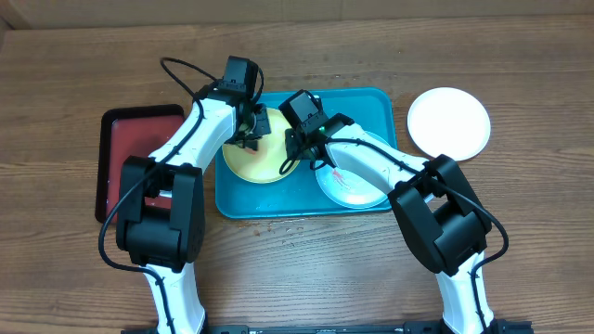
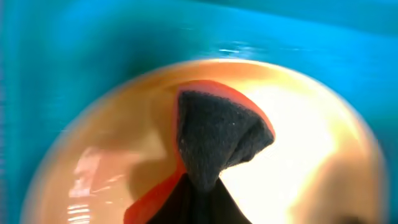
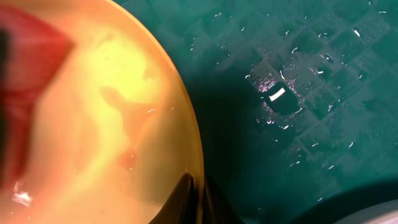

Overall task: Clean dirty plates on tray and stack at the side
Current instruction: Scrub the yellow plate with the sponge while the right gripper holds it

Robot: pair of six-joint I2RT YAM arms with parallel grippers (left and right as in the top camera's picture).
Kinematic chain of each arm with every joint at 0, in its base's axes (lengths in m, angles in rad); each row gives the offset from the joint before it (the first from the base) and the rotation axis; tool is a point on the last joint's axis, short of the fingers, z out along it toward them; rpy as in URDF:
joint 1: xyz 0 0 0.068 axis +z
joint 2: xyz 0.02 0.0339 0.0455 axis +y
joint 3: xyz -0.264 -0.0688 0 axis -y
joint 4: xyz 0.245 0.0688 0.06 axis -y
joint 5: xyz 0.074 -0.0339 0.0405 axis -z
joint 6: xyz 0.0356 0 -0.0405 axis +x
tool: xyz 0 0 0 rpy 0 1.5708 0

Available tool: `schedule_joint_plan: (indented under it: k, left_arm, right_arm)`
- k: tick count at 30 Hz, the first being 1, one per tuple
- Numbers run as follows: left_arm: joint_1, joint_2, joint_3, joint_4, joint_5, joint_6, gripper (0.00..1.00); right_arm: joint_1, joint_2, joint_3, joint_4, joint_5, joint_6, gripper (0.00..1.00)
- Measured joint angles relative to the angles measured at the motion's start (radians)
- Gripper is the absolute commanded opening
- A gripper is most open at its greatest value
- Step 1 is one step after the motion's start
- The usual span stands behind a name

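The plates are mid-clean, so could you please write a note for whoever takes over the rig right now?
Left gripper: shut on sponge, pressed on yellow plate in the tray.
Right gripper: shut on that plate's rim.
Mint plate: in the tray, red smear on it.
Done: white plate on the table beside the tray, at the right.
Left: finish yellow, clean mint, stack both on white.

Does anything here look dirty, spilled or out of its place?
Yes. The round yellow-green plastic plate in the large teal-blue tray carries a reddish smear near its rim, and the pale mint plate shows a red-orange streak. The tray floor looks wet with droplets. Nothing looks tipped or broken.
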Motion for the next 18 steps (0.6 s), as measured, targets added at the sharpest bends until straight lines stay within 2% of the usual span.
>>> schedule_joint_plan:
  k: [2,4,8,18]
  left_arm:
    - [0.0,0.0,0.0,-0.003,0.077,-0.003,0.04]
    - [-0.001,0.0,0.0,-0.038,0.125,-0.002,0.04]
    - [-0.001,0.0,0.0,-0.128,0.122,-0.001,0.04]
    - [-0.002,0.0,0.01,-0.381,-0.263,-0.006,0.04]
  right_arm:
    - [0.0,0.0,0.0,0.001,0.0,-0.001,0.06]
    - [0.0,0.0,0.0,0.0,0.001,-0.001,0.06]
    - [0.0,0.0,0.0,0.0,0.002,-0.001,0.06]
    - [0.0,0.0,0.0,-0.003,-0.003,-0.001,0.06]
